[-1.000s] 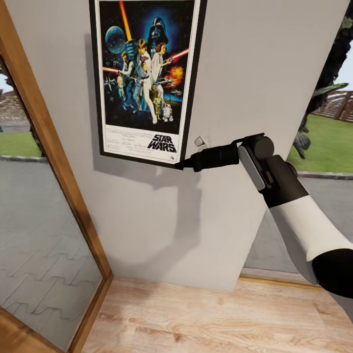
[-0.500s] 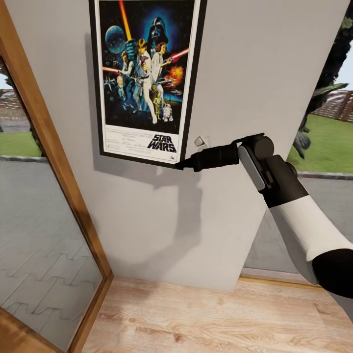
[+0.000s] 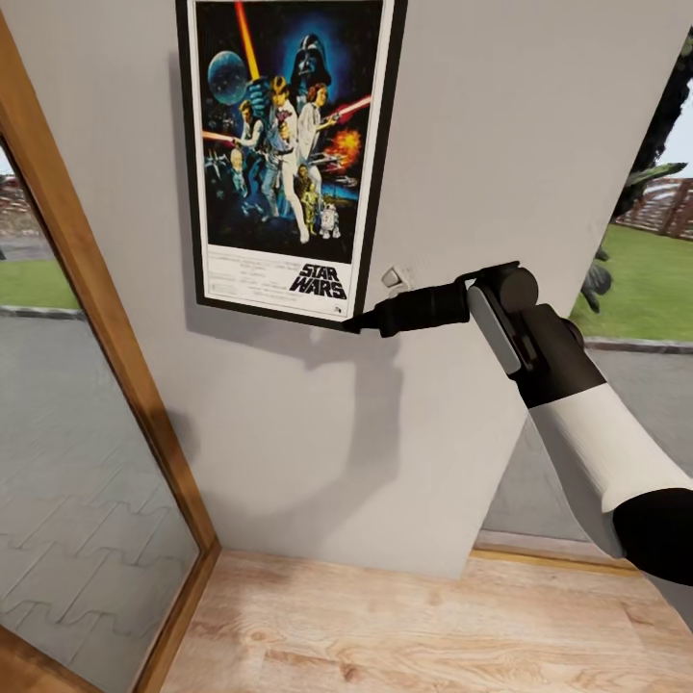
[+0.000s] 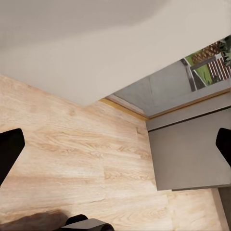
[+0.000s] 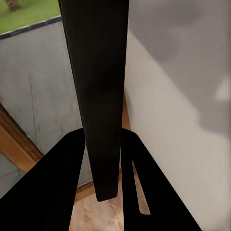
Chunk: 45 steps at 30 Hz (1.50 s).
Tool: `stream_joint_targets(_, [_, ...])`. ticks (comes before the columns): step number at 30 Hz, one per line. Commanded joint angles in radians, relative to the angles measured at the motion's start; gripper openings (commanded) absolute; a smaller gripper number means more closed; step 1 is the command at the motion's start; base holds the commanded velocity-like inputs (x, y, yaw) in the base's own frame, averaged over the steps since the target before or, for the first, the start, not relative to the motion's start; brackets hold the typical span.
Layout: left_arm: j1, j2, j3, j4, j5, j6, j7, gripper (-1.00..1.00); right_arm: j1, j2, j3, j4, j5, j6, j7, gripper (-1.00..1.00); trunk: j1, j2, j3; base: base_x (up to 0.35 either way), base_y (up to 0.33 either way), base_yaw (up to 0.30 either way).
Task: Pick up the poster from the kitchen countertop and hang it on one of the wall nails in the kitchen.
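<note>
Pinching the poster (image 3: 289,154) at its five-o'clock corner, the right pincer (image 3: 358,322) risks dropping it if no nail has caught.

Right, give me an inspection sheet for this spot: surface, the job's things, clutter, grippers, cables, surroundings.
Surface: grey wall, upright; a small white fitting sits on it beside the poster's lower corner.
Job's things: poster flat against the wall, title strip at the bottom, slightly tilted; its top runs out of the head view, so the nail cannot be seen.
Clutter: nothing seen.
Grippers: right gripper shut on the poster's lower right corner; the frame's edge runs between its fingers. Left gripper open, holding nothing, pointing down at the floor.
Cables: nothing seen.
Surroundings: wooden floor, wood-framed glazing on the left, lawn outside on the right.
</note>
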Motion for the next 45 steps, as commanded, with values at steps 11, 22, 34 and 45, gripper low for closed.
stream_joint_targets(11, [0.000,0.000,0.000,-0.001,0.004,0.011,-0.002,1.00,0.000,-0.001,0.001,0.003,-0.001,0.004,0.002,-1.00,0.001,-0.002,-0.002,0.062,0.000,0.000])
stream_joint_targets(22, [0.000,0.000,0.000,-0.001,0.004,0.011,-0.002,1.00,0.000,-0.001,0.001,0.004,-0.001,0.004,0.002,-1.00,0.001,-0.002,-0.002,0.021,0.000,0.000])
stream_joint_targets(34, [0.000,0.000,0.020,-0.001,0.004,0.011,-0.002,1.00,0.000,-0.001,0.001,0.004,-0.001,0.004,0.002,-1.00,0.001,-0.002,-0.002,0.067,0.000,0.000])
stream_joint_targets(45, [0.000,0.000,0.021,-0.001,0.004,0.011,-0.002,1.00,0.000,-0.001,0.001,0.005,-0.001,0.004,0.002,-1.00,0.001,-0.002,-0.002,0.012,0.000,0.000])
